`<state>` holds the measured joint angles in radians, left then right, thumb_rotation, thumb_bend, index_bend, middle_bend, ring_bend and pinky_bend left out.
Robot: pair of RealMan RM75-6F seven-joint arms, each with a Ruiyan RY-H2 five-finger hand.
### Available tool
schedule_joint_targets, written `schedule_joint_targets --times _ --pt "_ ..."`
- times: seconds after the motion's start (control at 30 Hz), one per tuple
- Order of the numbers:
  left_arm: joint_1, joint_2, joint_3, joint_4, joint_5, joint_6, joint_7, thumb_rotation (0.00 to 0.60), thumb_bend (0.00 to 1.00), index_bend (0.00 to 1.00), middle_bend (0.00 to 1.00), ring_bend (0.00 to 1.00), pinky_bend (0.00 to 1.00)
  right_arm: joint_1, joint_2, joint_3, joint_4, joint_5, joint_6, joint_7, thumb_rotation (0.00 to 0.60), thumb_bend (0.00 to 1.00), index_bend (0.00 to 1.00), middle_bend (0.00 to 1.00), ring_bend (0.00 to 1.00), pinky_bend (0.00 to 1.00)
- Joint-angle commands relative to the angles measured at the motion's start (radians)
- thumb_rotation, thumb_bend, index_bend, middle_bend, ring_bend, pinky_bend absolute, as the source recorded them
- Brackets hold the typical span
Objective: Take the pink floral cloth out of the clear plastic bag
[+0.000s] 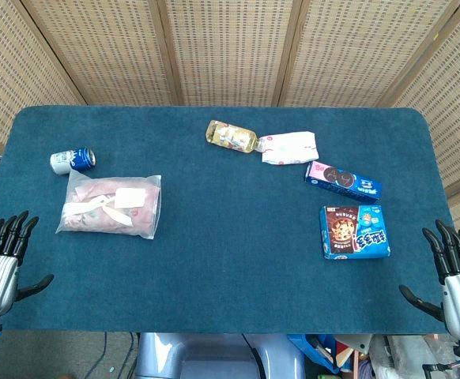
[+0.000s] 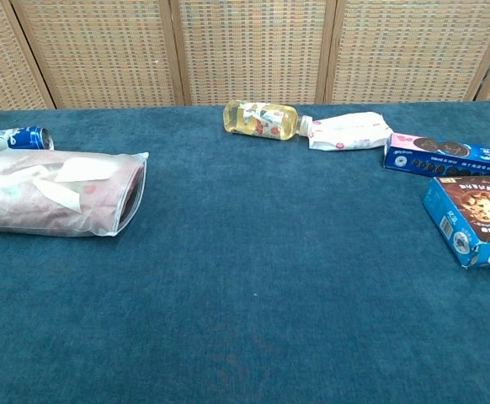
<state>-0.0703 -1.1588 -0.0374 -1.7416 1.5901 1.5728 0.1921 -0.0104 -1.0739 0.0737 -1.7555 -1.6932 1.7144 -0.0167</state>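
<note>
The clear plastic bag [image 1: 110, 204] lies flat on the blue desk [image 1: 230, 260], on its left side, just in front of a tipped-over blue can [image 1: 73, 160]. It is roughly rectangular and its film looks faintly milky. In the chest view the bag [image 2: 55, 192] bulges upward, plump with what it holds, and its right edge is curved and bulges open. The pink floral cloth [image 1: 96, 207] is wholly inside the bag, folded into a soft bundle that fills most of it. The cloth [image 2: 34, 206] is dusty pink with a small darker pattern, and pale white bands and a white patch cross its top.
</note>
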Motion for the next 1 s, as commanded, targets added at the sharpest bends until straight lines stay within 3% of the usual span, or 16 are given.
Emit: schedule_joint_targets --times 0.03,0.27,0.4,0.63,1.0 --pt "0.000 0.000 0.000 0.001 -0.002 -0.001 0.002 0.600 0.11 0.00 0.00 0.00 0.00 0.000 0.000 0.000 0.000 0.001 -0.001 -0.001 0.600 0.00 0.00 0.00 0.00 0.00" --pt "-0.001 -0.003 -0.002 0.003 -0.007 -0.006 0.011 0.600 0.11 0.00 0.00 0.00 0.00 0.000 -0.001 0.003 0.004 0.008 -0.003 -0.012 0.600 0.00 0.00 0.00 0.00 0.00" --pt "-0.031 -0.004 -0.032 0.016 -0.049 -0.047 0.018 0.600 0.11 0.00 0.00 0.00 0.00 0.004 -0.002 0.008 0.008 0.027 -0.018 -0.019 0.600 0.00 0.00 0.00 0.00 0.00" --pt "-0.186 0.013 -0.103 0.098 -0.171 -0.307 -0.035 0.600 0.11 0.00 0.00 0.00 0.00 0.012 -0.007 0.014 0.008 0.048 -0.036 -0.032 0.600 0.00 0.00 0.00 0.00 0.00" --pt "-0.378 -0.047 -0.137 0.287 -0.292 -0.606 -0.028 0.600 0.11 0.00 0.00 0.00 0.00 0.019 -0.015 0.025 0.013 0.085 -0.056 -0.051 0.600 0.00 0.00 0.00 0.00 0.00"
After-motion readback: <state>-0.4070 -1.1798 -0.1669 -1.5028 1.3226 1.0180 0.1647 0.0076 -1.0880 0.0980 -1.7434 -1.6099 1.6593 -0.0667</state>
